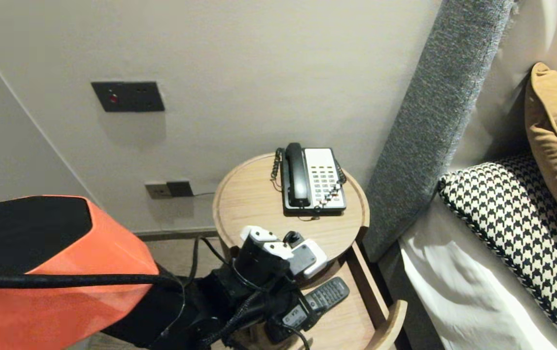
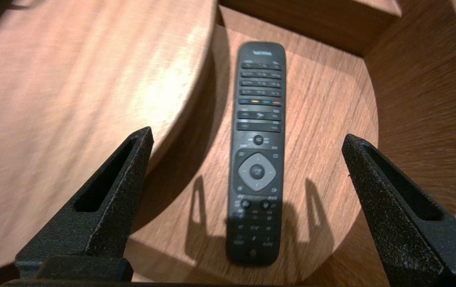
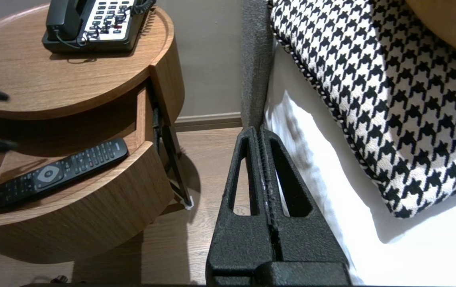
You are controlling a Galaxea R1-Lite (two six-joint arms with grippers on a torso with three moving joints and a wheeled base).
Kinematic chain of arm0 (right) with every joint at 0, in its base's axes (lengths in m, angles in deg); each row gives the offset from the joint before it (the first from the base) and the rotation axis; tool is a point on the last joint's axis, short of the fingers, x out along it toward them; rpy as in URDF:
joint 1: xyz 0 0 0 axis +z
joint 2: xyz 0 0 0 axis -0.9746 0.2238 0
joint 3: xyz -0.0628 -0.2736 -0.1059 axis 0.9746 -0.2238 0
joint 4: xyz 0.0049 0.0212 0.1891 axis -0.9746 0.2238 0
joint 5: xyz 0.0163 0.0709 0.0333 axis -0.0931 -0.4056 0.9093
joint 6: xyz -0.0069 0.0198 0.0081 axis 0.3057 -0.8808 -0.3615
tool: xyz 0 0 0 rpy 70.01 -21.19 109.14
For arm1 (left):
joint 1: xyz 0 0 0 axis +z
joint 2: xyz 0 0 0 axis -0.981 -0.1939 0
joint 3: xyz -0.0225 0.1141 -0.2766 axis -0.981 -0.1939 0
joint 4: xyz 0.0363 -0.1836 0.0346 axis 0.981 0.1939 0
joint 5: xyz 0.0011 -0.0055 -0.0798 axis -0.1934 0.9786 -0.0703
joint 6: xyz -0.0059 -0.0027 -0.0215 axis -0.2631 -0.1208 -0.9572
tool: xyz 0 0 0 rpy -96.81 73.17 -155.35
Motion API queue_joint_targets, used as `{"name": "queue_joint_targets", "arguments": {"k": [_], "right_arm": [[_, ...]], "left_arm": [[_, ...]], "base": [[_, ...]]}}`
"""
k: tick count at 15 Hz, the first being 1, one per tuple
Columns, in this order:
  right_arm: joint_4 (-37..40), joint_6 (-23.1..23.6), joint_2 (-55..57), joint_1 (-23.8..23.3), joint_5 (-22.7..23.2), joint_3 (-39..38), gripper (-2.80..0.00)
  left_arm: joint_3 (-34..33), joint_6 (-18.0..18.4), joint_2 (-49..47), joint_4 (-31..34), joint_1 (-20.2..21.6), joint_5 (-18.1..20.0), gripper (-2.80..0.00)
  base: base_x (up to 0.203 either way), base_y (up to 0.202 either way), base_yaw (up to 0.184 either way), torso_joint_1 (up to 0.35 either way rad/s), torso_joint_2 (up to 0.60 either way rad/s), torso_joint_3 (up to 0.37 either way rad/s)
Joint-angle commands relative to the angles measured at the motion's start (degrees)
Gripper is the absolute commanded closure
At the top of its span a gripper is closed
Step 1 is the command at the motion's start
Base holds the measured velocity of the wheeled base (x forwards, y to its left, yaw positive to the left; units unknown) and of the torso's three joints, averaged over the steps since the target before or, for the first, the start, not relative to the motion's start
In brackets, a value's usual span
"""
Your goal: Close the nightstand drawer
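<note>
Left gripper (image 2: 247, 135), wrist pitched down, hangs over drawer (image 2: 331, 119) at near edge of tabletop (image 2: 72, 99); jaws spread wide, holding nothing. Remote (image 2: 256, 167) lies flat in drawer beneath. Right gripper (image 3: 261, 133) closed, parked near bed (image 3: 323, 167).

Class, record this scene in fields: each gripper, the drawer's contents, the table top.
Left gripper: open, empty, above the remote
Drawer: pulled open, remote lying flat inside, not gripped
Right gripper: shut, empty, beside the bed
Table top: phone on the side near the wall
</note>
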Motion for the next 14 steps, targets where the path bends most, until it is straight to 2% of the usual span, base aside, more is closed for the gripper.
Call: {"name": "queue_joint_targets", "arguments": {"k": [1, 9, 10, 14], "right_arm": [[-0.1, 0.0, 0.0, 0.0, 0.0, -2.3, 0.0], [-0.1, 0.0, 0.0, 0.0, 0.0, -2.3, 0.0], [-0.1, 0.0, 0.0, 0.0, 0.0, -2.3, 0.0], [-0.1, 0.0, 0.0, 0.0, 0.0, -2.3, 0.0]], "left_arm": [[-1.4, -0.4, 3.9, -0.2, 0.3, -0.1, -2.8], [-9.2, -4.4, 16.8, 3.9, 5.8, -1.3, -2.8], [-10.4, -4.7, 18.4, 4.8, 7.0, -1.7, 0.0], [-15.5, -7.1, 27.9, 10.3, 13.1, -2.1, 0.0]], "base": [[0.0, 0.0, 0.0, 0.0, 0.0, 0.0], [0.0, 0.0, 0.0, 0.0, 0.0, 0.0], [0.0, 0.0, 0.0, 0.0, 0.0, 0.0], [0.0, 0.0, 0.0, 0.0, 0.0, 0.0]]}}
